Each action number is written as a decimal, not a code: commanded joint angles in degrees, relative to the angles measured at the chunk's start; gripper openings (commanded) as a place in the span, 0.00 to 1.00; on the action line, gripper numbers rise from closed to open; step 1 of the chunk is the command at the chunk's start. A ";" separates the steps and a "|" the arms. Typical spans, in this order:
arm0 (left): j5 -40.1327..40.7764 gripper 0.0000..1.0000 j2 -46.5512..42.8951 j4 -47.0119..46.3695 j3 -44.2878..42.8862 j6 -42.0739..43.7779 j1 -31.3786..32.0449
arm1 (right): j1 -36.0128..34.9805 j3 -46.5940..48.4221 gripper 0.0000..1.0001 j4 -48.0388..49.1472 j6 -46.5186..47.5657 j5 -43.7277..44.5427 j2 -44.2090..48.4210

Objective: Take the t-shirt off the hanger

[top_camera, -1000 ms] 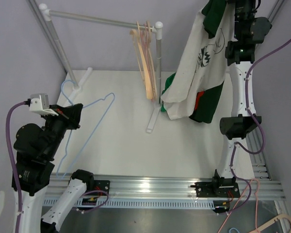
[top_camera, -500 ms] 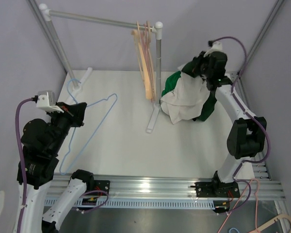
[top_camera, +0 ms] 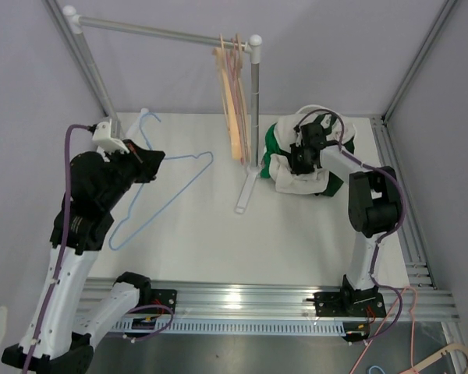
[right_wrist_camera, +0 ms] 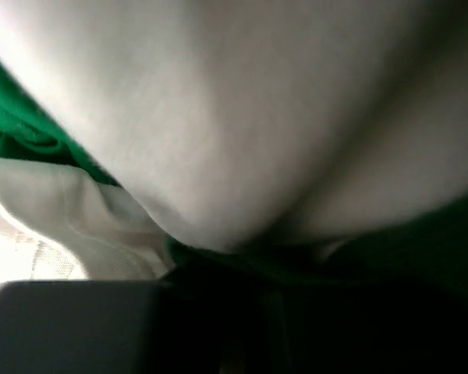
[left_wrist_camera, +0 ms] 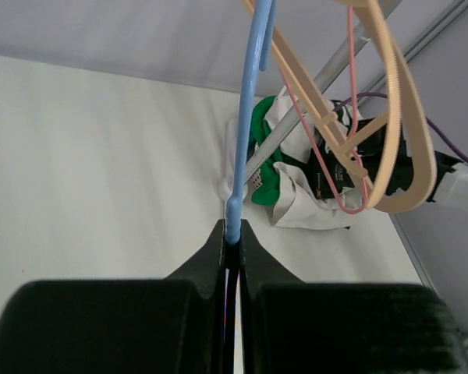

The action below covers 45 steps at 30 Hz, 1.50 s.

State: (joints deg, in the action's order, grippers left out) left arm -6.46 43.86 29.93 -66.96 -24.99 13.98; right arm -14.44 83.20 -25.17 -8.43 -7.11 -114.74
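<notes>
The white and green t-shirt (top_camera: pixel 292 173) lies in a heap on the table, right of the rack pole, off any hanger. It also shows in the left wrist view (left_wrist_camera: pixel 296 204). My right gripper (top_camera: pixel 303 153) is down in the heap. In the right wrist view, white and green cloth (right_wrist_camera: pixel 218 132) fills the frame and runs into the dark, barely open jaws (right_wrist_camera: pixel 234 261). My left gripper (top_camera: pixel 146 165) is shut on the blue wire hanger (top_camera: pixel 175 195) and holds it bare above the table's left side. The wrist view shows the wire (left_wrist_camera: pixel 246 132) pinched at the fingertips (left_wrist_camera: pixel 232 238).
A white clothes rack (top_camera: pixel 254 93) stands at the back with several wooden and pink hangers (top_camera: pixel 234 101) on its rail. These hangers hang close in front of the left wrist camera (left_wrist_camera: pixel 390 132). Grey walls and frame posts (top_camera: pixel 93 78) close in the table.
My right arm has come down from high up and lowered the t-shirt into a heap on the table. My left arm has moved the blue hanger slightly down and toward the rack.
</notes>
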 commanded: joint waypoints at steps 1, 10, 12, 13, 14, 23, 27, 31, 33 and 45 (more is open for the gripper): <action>-1.29 0.01 2.81 -4.09 -3.61 -0.33 -0.18 | 2.13 -4.10 0.18 -6.83 -2.55 3.95 3.70; 1.01 0.01 8.17 -2.60 -13.63 0.38 -0.18 | 2.13 5.65 0.31 -11.20 -3.44 7.03 14.28; 1.10 0.01 9.23 -2.34 -14.42 0.73 -0.18 | 2.13 8.73 0.31 -12.18 -2.91 7.98 14.54; 1.53 0.01 9.49 -2.07 -14.78 1.34 -0.18 | 2.13 9.61 0.31 -12.97 -2.83 8.78 14.54; 2.06 0.01 10.19 -1.98 -15.04 1.70 -0.18 | 2.13 10.92 0.36 -13.24 -2.74 8.87 14.63; 5.66 0.01 12.92 -6.20 -15.92 9.69 -0.18 | 2.04 9.45 0.95 -11.22 -4.23 12.65 20.68; 10.58 0.01 15.90 -9.01 -18.72 13.82 -0.27 | 1.17 4.09 0.96 -6.92 -5.11 13.79 29.29; 10.68 0.01 18.45 -16.99 -17.69 15.76 -0.27 | 0.20 -1.36 0.99 -2.97 -6.25 14.76 38.87; 9.89 0.01 20.30 -21.30 -17.24 15.59 -0.27 | -0.41 -2.33 0.98 -2.35 -6.69 15.20 43.44; 1.80 0.01 40.95 -28.61 -33.41 15.94 0.17 | -1.21 -7.00 0.98 -1.90 -6.34 14.68 51.37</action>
State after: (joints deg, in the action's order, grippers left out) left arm -2.09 83.00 5.34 -94.70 -10.11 13.98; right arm -15.42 77.12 -28.38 -14.57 7.68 -63.13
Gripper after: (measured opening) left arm 0.036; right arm 0.980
